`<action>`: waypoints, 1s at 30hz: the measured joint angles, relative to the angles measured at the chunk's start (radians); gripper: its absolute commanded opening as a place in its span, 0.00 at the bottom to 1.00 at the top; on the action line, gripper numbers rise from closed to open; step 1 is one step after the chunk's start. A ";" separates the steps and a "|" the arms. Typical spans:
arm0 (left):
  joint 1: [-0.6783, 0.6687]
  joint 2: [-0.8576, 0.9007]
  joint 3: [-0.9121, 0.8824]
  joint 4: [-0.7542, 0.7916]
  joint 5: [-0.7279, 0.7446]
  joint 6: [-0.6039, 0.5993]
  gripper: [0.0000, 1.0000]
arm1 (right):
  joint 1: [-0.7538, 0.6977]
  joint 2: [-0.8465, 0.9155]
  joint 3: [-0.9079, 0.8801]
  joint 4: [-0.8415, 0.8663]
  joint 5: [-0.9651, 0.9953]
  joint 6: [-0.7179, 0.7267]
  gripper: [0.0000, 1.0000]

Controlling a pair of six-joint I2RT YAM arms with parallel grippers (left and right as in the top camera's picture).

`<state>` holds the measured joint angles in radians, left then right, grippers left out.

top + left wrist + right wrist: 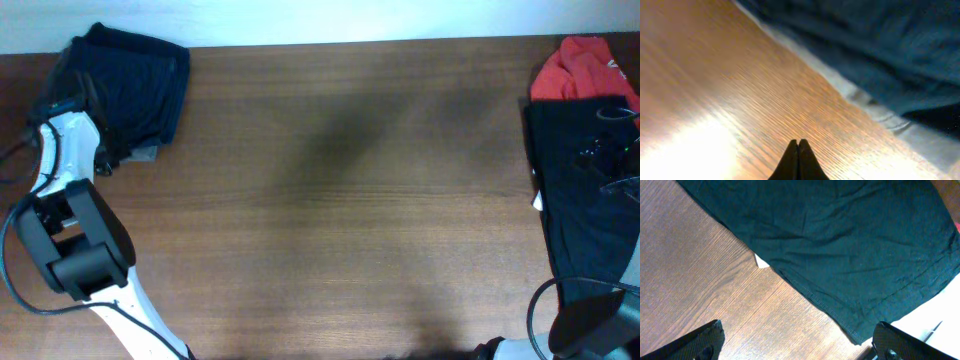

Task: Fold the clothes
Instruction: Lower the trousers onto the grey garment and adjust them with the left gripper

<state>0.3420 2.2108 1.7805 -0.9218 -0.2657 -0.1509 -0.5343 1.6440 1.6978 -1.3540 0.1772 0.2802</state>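
A folded dark navy piece [135, 80] lies at the table's far left on a grey folded piece [148, 153]; both show in the left wrist view, navy [880, 55] over the grey edge [900, 122]. My left gripper [798, 145] is shut and empty, over bare wood just beside that pile. A black piece [585, 200] lies spread at the right edge, with a red top [580, 70] behind it. My right gripper [797, 340] is open and empty, above the black piece's hem [840, 245].
The wooden table [350, 200] spans the view. A small white tag [761, 261] pokes out from under the black piece. The left arm's body [75, 240] stands at the near left. The right arm's base [590, 325] is at the near right corner.
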 measured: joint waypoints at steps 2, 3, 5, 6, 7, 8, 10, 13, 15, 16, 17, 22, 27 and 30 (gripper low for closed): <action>0.003 0.008 -0.024 -0.002 0.073 -0.004 0.01 | 0.000 0.000 0.000 0.000 0.000 0.000 0.98; 0.002 0.009 -0.025 0.001 0.100 -0.005 0.01 | 0.000 0.000 0.000 0.000 0.000 0.000 0.98; 0.000 0.018 -0.024 0.005 0.151 -0.011 0.01 | 0.000 0.000 0.000 0.000 0.000 0.000 0.98; 0.000 0.042 -0.024 0.008 0.183 -0.018 0.01 | 0.000 0.000 0.000 -0.001 0.000 0.000 0.98; -0.001 0.066 -0.024 0.015 0.205 -0.023 0.01 | 0.000 0.000 0.000 -0.001 0.000 0.000 0.98; -0.002 0.074 -0.017 0.035 0.223 -0.030 0.01 | 0.000 0.000 0.000 -0.001 0.000 0.001 0.98; -0.002 0.079 -0.015 0.048 0.235 -0.033 0.01 | 0.000 0.000 0.000 0.000 0.000 0.001 0.98; -0.003 0.082 -0.015 0.089 0.246 -0.034 0.01 | 0.000 0.000 0.000 0.000 0.000 0.000 0.98; -0.007 0.084 -0.015 0.121 0.259 -0.034 0.01 | 0.000 0.000 0.000 -0.001 0.000 0.000 0.98; -0.011 0.086 -0.015 0.145 0.269 -0.034 0.01 | 0.000 0.000 0.000 -0.001 0.000 0.000 0.98; -0.016 0.090 -0.015 0.173 0.293 -0.034 0.01 | 0.000 0.000 0.000 -0.001 0.000 0.000 0.98; -0.057 0.099 -0.015 0.217 0.404 -0.034 0.04 | 0.000 0.000 0.000 0.000 0.000 0.000 0.98; -0.071 0.099 -0.005 0.156 0.452 -0.041 0.47 | 0.000 0.000 0.000 0.000 0.000 0.000 0.98; -0.076 0.082 -0.002 0.098 0.465 -0.044 0.99 | 0.000 0.000 0.000 0.000 0.000 0.000 0.98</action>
<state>0.2665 2.2929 1.7790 -0.8234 0.1989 -0.1951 -0.5343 1.6440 1.6978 -1.3544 0.1772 0.2802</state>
